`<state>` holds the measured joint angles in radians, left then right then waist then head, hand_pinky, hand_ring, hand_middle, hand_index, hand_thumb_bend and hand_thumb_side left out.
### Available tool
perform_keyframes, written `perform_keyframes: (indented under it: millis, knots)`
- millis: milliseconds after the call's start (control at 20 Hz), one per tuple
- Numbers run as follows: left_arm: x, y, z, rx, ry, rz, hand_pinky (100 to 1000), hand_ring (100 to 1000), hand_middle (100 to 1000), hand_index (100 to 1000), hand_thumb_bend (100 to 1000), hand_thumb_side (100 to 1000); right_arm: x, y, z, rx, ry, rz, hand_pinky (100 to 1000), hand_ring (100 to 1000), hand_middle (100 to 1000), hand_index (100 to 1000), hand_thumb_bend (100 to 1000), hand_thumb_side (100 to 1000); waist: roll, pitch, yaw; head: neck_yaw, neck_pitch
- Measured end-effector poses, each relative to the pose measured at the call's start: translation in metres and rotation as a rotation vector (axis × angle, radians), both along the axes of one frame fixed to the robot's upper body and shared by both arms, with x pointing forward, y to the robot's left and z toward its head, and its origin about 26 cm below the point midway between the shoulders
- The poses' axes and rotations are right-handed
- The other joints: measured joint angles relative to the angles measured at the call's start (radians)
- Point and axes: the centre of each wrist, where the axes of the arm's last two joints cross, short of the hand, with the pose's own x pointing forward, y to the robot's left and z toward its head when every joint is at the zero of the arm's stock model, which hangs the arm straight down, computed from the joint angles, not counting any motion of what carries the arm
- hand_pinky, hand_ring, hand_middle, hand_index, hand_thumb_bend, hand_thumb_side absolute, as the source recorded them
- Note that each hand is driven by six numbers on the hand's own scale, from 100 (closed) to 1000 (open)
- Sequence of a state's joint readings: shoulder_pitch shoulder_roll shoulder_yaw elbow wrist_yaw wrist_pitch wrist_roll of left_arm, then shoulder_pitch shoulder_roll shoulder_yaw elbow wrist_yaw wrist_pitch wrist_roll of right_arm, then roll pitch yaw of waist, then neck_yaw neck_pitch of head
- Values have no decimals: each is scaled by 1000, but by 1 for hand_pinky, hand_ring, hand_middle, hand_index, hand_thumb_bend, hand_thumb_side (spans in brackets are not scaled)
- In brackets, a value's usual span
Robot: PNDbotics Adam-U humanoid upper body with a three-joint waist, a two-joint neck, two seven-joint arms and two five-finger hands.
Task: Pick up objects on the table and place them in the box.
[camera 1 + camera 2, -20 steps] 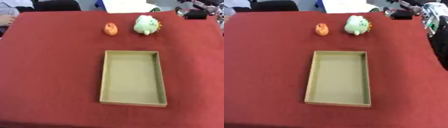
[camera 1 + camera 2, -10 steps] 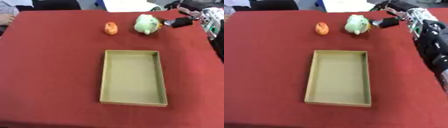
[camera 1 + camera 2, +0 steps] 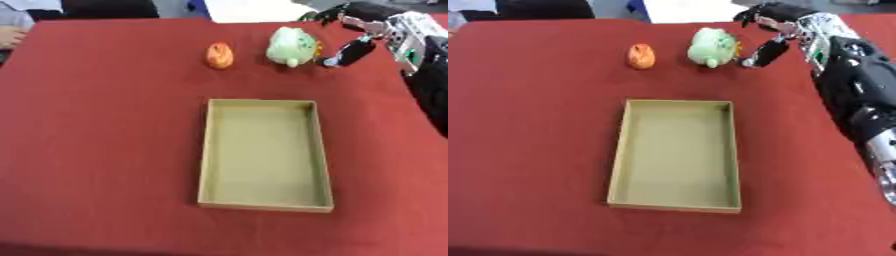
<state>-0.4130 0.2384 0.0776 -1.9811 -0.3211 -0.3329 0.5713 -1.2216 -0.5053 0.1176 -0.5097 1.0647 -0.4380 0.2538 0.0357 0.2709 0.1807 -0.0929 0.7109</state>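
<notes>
A red tablecloth point(image 3: 105, 150) covers the table. The right hand point(image 3: 770, 35) hovers spread open and holds nothing, its thumb just beside the pale green toy point(image 3: 292, 46). An orange toy point(image 3: 220, 55) sits farther left; the empty cardboard box point(image 3: 265, 155) lies nearer the robot.

Table cover point(image 3: 105, 150): red cloth, matt, smooth, no visible folds.
Box point(image 3: 265, 201): tan cardboard look, matt inside & out, plain walls, flat floor.
Green toy point(image 3: 291, 46): pale green, soft rounded form, matt; plush or rubber, can't tell.
Orange toy point(image 3: 220, 54): orange, smooth, slight sheen; prob. plastic.
Right hand point(image 3: 767, 50): black hard shell, dull gloss; fingers dark, smooth.
Right arm point(image 3: 850, 75): black casing w/ silver-white metal-look parts nr wrist, semi-gloss.
</notes>
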Motion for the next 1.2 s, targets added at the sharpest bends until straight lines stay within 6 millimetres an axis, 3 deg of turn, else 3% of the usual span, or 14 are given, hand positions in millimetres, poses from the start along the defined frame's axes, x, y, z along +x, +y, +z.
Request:
perform_keyframes:
  millis: [200,550,1200]
  knots:
    - [0,0,0,1,1,0,807,672,634,815,208,509,1,6,7,3,-13,12,838,887,799,976,428,267,-2,1,4,-4,0]
    - [0,0,1,2,1,-4,807,671,634,815,200,507,-7,-6,23,17,-25,28,839,892,801,979,426,279,-7,4,7,-8,-1]
    - [1,-1,3,2,-8,-10,807,668,633,815,188,505,-8,1,29,64,15,25,831,888,790,971,398,305,-14,24,26,-27,-10]
